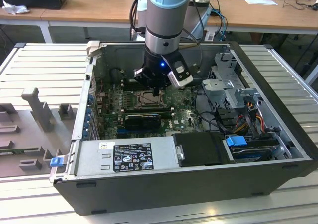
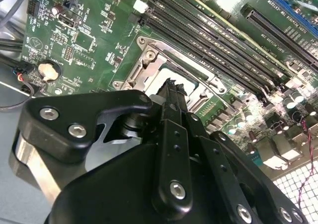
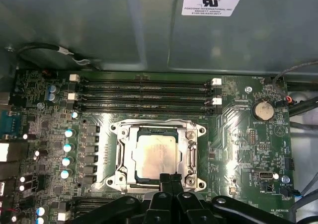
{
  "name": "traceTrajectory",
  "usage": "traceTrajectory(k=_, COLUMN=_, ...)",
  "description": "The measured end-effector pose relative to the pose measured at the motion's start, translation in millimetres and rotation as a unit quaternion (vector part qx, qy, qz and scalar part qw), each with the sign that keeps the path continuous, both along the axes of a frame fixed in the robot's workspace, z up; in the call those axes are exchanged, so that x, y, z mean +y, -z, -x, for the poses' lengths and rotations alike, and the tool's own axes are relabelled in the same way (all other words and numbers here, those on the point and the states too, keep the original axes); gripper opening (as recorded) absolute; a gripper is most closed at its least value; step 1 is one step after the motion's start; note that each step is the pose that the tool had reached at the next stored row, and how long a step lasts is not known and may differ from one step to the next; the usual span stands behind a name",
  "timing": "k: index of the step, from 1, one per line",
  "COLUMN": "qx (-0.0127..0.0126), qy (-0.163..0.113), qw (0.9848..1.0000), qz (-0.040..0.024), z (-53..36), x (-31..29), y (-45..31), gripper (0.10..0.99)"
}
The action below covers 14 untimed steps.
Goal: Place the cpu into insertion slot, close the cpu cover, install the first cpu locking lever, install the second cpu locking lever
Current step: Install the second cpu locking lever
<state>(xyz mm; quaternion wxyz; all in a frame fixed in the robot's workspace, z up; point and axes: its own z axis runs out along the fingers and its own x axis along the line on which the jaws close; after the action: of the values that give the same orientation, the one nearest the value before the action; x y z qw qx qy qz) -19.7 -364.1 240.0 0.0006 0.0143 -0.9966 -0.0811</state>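
In the first wrist view the gripper [image 3: 170, 180] hangs with its black fingertips pressed together, pinching nothing, their tips just over the near rim of the insertion slot [image 3: 158, 155]. Straight out from the tips, at twelve o'clock, the cpu [image 3: 156, 157] lies flat and square in the socket with its pale face up, and the cpu cover [image 3: 194, 154] rings it like a silver frame, so the chip sits just beyond the tips, not between them. Farther out at twelve o'clock run the long memory slots [image 3: 144, 92], crosswise to the gripper's line.
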Motion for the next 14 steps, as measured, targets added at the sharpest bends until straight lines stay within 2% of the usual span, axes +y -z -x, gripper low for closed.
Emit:
traceTrajectory(k=7, qx=0.0, qy=0.0, qw=1.0, qz=-0.001, z=1.1, x=-6.4, y=0.9, gripper=0.106)
traceTrajectory(k=9, qx=0.0001, qy=0.0, qw=1.0, qz=-0.0032, z=1.2, x=-8.6, y=0.9, gripper=0.106)
traceTrajectory(k=12, qx=0.0006, qy=0.0, qw=0.9998, qz=-0.0219, z=1.2, x=-12.0, y=0.9, gripper=0.106)
traceTrajectory(k=14, qx=0.0006, qy=0.0, qw=0.9997, qz=-0.0242, z=1.2, x=-14.7, y=0.9, gripper=0.106)
